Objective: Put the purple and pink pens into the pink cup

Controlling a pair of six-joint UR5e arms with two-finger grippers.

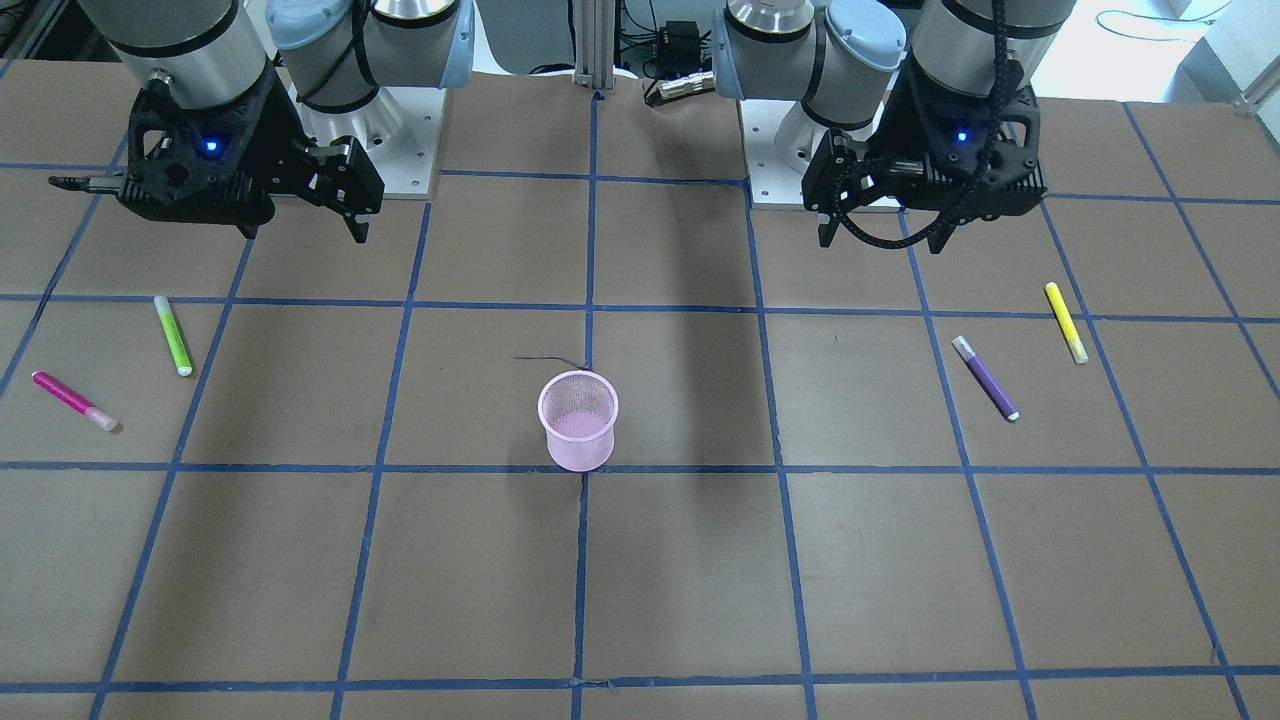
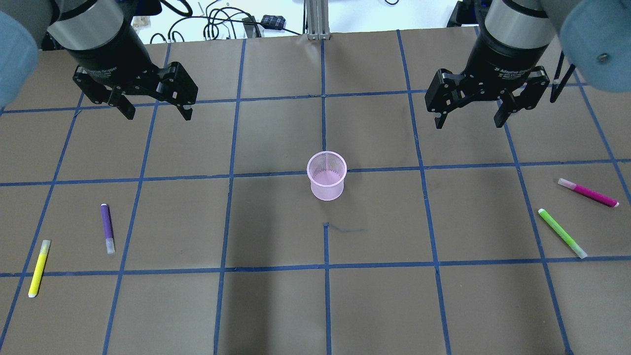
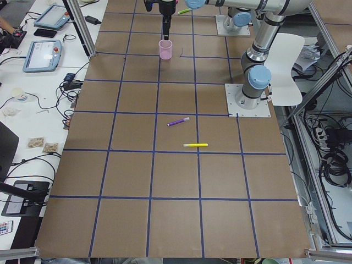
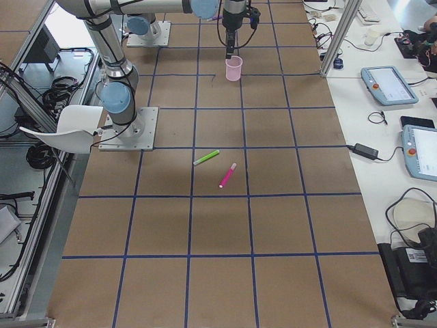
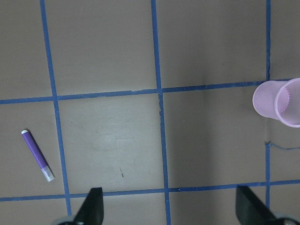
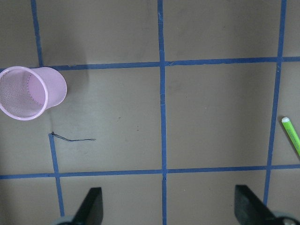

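The purple pen point(image 2: 107, 228) lies flat on the robot's left side of the table, and the pink pen point(image 2: 587, 192) lies flat on its right. Each is well apart from the pink cup point(image 2: 326, 190), which stands upright at the centre. Both pens look like light, stiff, smooth barrels that could roll, so a pinch across mid-barrel seems safest. The mesh cup looks light and easy to tip. The left gripper point(image 2: 158, 111) and right gripper point(image 2: 468, 121) hover with jaws spread, empty. A yellow pen point(image 2: 38, 267) and a green pen point(image 2: 562, 232) lie near the two targets.
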